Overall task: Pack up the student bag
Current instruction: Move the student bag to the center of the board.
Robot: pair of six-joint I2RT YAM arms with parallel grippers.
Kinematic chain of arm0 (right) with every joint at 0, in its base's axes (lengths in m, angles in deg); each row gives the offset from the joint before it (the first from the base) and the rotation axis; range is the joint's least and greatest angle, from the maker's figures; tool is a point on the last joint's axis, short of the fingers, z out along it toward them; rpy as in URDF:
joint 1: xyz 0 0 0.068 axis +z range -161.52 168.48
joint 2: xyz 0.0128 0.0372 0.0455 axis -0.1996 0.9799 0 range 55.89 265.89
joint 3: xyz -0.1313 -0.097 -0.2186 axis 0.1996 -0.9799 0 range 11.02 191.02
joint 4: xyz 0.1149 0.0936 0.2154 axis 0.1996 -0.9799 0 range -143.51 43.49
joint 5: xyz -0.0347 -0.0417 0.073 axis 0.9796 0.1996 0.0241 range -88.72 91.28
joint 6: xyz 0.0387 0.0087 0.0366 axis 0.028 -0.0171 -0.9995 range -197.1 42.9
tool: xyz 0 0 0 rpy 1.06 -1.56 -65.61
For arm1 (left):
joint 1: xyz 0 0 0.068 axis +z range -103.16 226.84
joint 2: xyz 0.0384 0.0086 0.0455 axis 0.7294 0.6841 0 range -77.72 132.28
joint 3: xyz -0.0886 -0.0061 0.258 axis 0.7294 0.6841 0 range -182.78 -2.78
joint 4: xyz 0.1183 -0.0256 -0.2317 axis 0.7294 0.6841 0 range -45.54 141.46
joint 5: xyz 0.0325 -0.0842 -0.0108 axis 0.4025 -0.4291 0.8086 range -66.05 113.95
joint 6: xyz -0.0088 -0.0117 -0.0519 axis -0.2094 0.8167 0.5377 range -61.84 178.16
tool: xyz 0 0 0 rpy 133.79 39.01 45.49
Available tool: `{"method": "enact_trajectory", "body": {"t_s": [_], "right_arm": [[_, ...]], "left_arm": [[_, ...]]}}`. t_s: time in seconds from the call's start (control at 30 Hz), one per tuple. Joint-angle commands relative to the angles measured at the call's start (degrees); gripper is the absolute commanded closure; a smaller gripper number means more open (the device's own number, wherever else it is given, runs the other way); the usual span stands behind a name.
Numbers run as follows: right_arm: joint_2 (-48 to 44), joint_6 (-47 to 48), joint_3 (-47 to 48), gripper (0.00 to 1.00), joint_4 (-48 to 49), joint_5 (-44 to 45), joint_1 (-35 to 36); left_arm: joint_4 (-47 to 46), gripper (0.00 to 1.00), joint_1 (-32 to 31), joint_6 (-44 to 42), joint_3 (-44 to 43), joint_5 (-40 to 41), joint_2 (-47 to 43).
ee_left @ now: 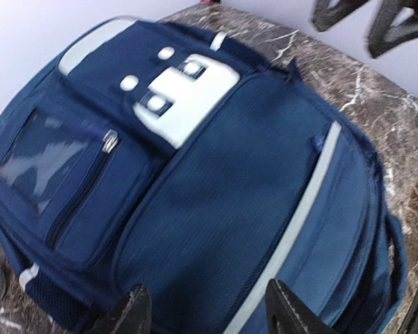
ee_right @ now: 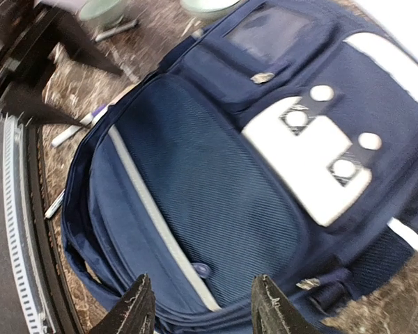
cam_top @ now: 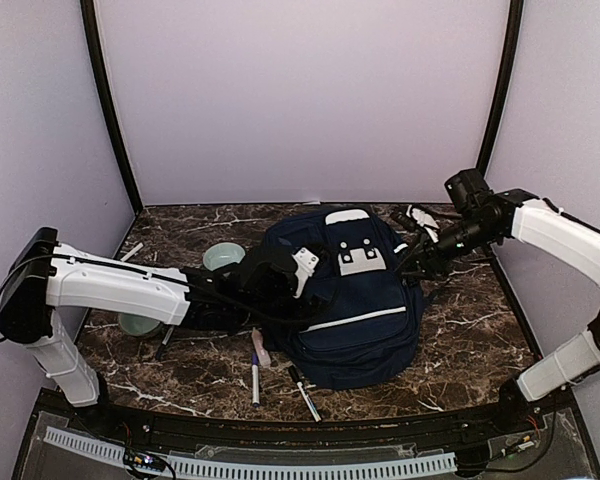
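Student bag [cam_top: 355, 300] flat, front up; both claws released, empty.
Its long axis runs between them: left claw [ee_left: 207, 298] over bag's left flank, nearer; right claw [ee_right: 202, 298] at its right edge.

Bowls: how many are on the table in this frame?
2. The far bowl sits left of the backpack; the near bowl peeks out from under the left arm. The arm or backpack may hide more.

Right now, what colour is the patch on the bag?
White-grey patch on the navy student bag; clearest from right wrist.
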Motion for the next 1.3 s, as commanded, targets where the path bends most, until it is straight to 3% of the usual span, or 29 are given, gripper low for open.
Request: {"method": "enact_trajectory", "body": {"t_s": [0.0,0.27,0.53,0.63,0.7,0.83,1.1,1.27], "right_arm": [[3.0,-1.5,1.1,0.53,1.2,4.6,7.4],[9.1,-0.7,0.4,0.52,5.0,18.9,18.9],[14.6,3.2,-2.2,0.48,8.8,26.1,27.4],[15.4,4.2,-3.3,0.39,9.2,28.4,29.2],[13.8,4.9,-4.9,0.32,10.0,29.6,30.2],[9.0,7.6,-8.5,0.27,11.4,33.7,32.8],[8.3,10.0,-11.8,0.26,13.2,37.8,35.0],[9.3,10.5,-13.5,0.29,16.8,40.9,35.1]], "left_arm": [[0.4,0.42,2.8,8.5,7.8,0.6,-6.4],[3.5,0.41,4.9,13.7,15.5,1.6,-10.6],[21.9,0.41,5.2,26.8,15.4,4.0,-13.5],[26.4,0.41,5.2,30.8,15.2,3.5,-14.8],[25.4,0.41,5.2,31.9,16.5,2.8,-15.6],[21.2,0.40,5.5,32.1,17.2,2.6,-13.9],[20.0,0.34,11.4,29.2,10.1,4.4,-2.9],[15.5,0.35,15.2,26.2,7.0,1.0,3.8]]}}
